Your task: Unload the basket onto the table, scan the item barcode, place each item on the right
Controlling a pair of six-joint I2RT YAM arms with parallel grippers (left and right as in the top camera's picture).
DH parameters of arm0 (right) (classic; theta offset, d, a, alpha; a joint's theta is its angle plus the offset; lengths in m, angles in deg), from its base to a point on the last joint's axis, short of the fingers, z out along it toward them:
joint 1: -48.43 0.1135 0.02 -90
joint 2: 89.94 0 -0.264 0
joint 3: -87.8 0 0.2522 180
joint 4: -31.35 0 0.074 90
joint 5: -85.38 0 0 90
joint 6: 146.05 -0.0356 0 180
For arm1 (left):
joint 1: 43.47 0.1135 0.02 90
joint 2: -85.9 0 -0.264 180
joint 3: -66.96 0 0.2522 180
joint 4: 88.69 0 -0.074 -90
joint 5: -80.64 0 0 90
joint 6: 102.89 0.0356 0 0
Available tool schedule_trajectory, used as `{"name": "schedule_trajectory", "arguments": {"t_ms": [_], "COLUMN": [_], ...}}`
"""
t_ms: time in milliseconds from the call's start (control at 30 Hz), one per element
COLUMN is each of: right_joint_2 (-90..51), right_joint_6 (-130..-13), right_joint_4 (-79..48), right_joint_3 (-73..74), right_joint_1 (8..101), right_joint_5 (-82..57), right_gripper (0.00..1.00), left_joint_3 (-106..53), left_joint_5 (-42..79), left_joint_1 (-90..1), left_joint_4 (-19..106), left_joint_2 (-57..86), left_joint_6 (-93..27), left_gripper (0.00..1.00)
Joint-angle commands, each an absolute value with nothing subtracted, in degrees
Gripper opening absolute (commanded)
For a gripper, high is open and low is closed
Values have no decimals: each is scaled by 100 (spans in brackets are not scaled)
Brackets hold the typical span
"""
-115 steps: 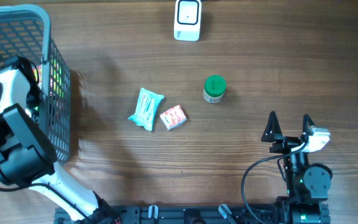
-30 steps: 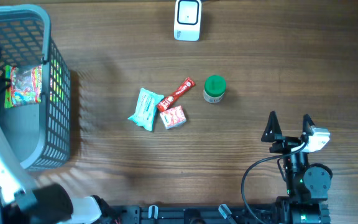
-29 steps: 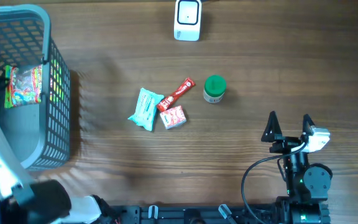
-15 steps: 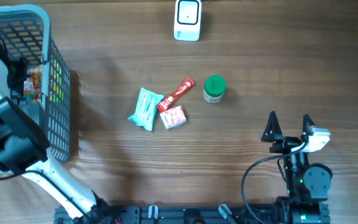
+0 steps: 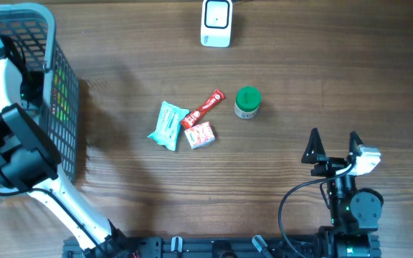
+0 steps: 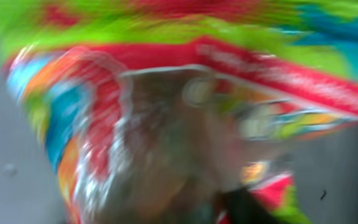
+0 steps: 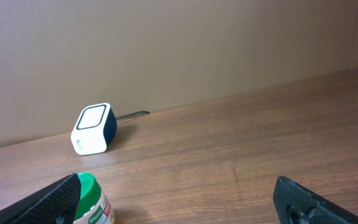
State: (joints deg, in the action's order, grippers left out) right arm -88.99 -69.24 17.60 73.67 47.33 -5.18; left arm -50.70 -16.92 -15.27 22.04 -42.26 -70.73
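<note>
Left wrist view is blurred: a colourful snack bag [image 6: 185, 124] fills it, maybe gripped, I cannot tell; right gripper [image 5: 333, 134] stands open.

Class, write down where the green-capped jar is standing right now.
In the overhead view the green-capped jar stands near the middle of the table, just right of the red snack stick and below the white scanner in the picture.

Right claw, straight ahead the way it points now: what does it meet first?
Nothing nearby, it seems. The right claw points across bare table toward the wall at the back. The white scanner and the green-capped bottle both sit left of that line, though depth is hard to judge.
</note>
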Motion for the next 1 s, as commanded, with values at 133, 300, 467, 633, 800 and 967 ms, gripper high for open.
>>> {"name": "schedule_trajectory", "arguments": {"t_ms": [133,300,467,633,800,967], "right_joint_2": [-8914,-8914,-8914,-8914,-8914,-8914], "right_joint_6": [-6972,-6974,-6974,-6972,-6970,-6972], "right_joint_4": [1793,1793,1793,1793,1795,1793], "right_joint_3": [7374,7374,7374,7374,7374,7374], "right_joint_1": [4761,4761,4761,4761,4761,4761], "right_joint_5": [-461,-461,-461,-461,-461,-461], "right_gripper": [100,100,100,100,100,100], "left_joint_3": [-5293,-6539,-7252,-7232,-6849,-6830], "left_joint_5": [-1626,-1624,-1123,-1193,-1193,-1193], "left_joint_1": [-1391,-1232,-1522,-3459,-6108,-7798], "left_joint_4": [1455,849,829,427,357,676], "left_joint_2": [-3898,-2431,-645,115,-772,-2145], "left_joint_6": [-7012,-7010,-7014,-6863,-6863,-6702], "left_gripper": [4,4,4,4,4,4]}}
